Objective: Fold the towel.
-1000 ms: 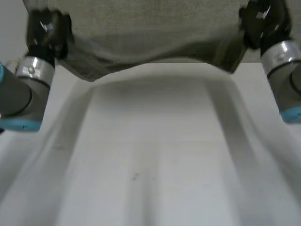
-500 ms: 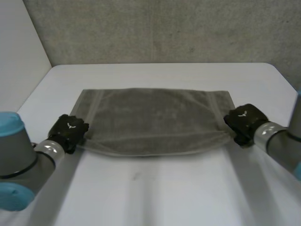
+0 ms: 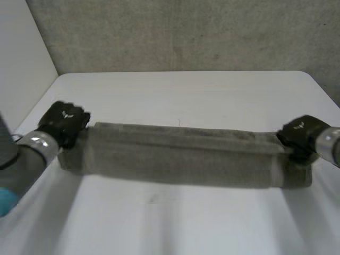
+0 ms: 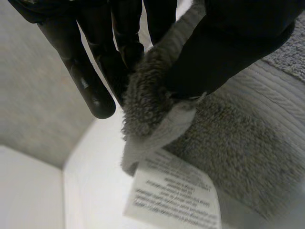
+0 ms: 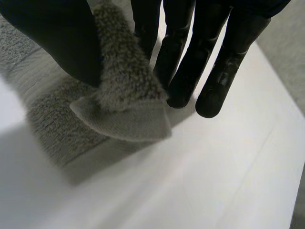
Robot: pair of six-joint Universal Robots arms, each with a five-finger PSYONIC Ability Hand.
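Towel (image 3: 180,154) lies folded in a long band across the table (image 3: 186,90). Left hand (image 3: 64,123) is at the towel's left end, with thumb and fingers pinching a corner. A white label (image 4: 174,193) sits just beside that corner. Right hand (image 3: 300,135) is at the towel's right end and pinches that corner likewise. Grey wall (image 3: 186,32) stands beyond the towel.

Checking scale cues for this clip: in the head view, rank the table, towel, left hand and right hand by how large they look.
1. table
2. towel
3. left hand and right hand: too alike to rank.
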